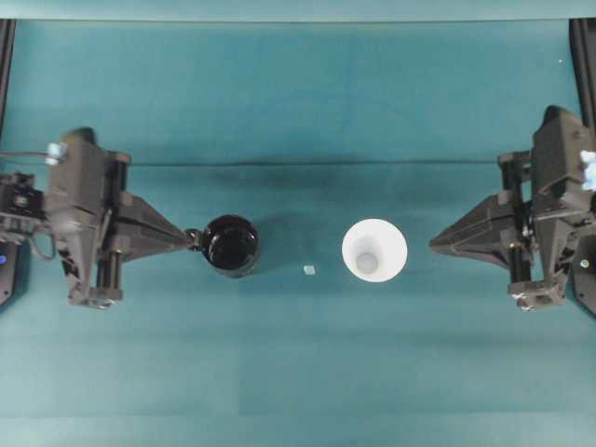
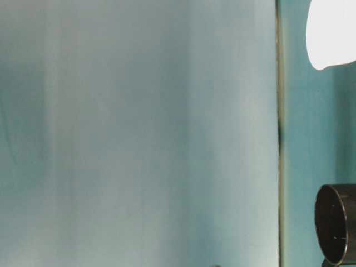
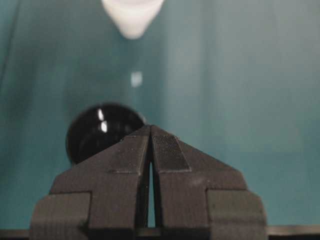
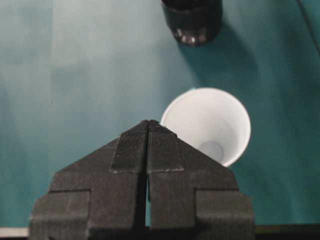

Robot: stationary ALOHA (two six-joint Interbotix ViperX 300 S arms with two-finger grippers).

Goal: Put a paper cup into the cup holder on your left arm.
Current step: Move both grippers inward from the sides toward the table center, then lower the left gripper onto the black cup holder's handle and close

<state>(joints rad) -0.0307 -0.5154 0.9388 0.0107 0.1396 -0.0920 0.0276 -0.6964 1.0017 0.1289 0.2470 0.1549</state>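
The white paper cup [image 1: 373, 250] stands upright, mouth up, right of the table's middle; it also shows in the right wrist view [image 4: 207, 125], in the left wrist view [image 3: 132, 17] and at table level [image 2: 332, 33]. The glossy black cup holder [image 1: 232, 245] stands upright to its left [image 3: 102, 132] [image 4: 192, 20] [image 2: 336, 222]. My left gripper [image 1: 191, 239] [image 3: 150, 127] is shut, its tips well above the holder's small side knob; they do not pinch it. My right gripper [image 1: 433, 245] [image 4: 149, 122] is shut and empty, a short gap right of the cup.
A tiny white scrap [image 1: 309, 270] [image 3: 136, 78] lies on the teal cloth [image 1: 298, 372] between holder and cup. Both arm bodies sit at the left and right edges of the table.
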